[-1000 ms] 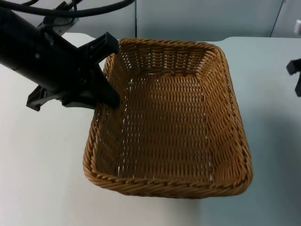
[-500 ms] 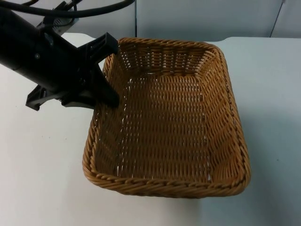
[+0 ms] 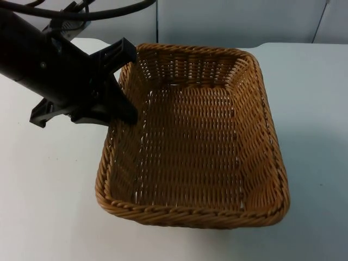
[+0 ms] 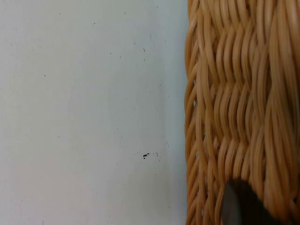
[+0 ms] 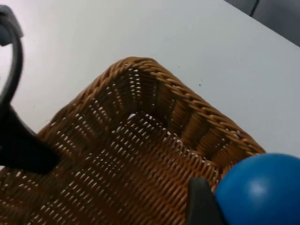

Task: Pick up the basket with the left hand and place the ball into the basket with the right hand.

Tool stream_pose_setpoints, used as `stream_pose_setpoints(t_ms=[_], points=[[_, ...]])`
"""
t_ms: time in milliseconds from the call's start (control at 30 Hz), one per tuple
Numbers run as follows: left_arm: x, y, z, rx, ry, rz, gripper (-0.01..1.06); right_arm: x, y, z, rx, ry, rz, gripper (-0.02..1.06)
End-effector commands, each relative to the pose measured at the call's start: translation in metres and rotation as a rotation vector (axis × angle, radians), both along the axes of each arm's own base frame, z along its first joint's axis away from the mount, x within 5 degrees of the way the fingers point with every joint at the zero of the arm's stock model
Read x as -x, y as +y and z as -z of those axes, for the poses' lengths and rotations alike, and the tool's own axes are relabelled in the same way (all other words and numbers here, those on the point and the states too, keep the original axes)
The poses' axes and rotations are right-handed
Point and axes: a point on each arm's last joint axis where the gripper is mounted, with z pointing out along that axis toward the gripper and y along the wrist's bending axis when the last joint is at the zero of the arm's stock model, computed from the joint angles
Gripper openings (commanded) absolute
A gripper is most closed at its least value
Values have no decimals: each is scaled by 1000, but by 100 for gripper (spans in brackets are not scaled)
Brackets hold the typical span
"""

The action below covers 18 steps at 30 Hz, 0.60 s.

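A brown wicker basket sits in the middle of the top view, and nothing lies inside it. My left gripper is shut on the basket's left rim near the far corner. In the left wrist view one black fingertip presses against the woven wall. The right wrist view looks down on a corner of the basket. The blue ball is held there in my right gripper, next to a black fingertip.
White table top lies all around the basket. The grey partition wall stands behind it. The left arm reaches in over the table's left side.
One second ago the right gripper showed at the right edge of the top view; it has since left that view. The basket and left gripper have barely moved.
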Motion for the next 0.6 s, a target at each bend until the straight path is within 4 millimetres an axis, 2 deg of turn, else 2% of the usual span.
stream_pose_setpoints(t_ms=[0, 367, 567], points=[[2, -2, -6, 27, -3, 0, 0, 5, 8, -5, -16, -17, -30, 0], [2, -2, -6, 27, -3, 0, 0, 8, 14, -4, -31, -2, -40, 0], [2, -2, -6, 28, -3, -2, 0, -6, 22, 26, 18, 78, -40, 0]])
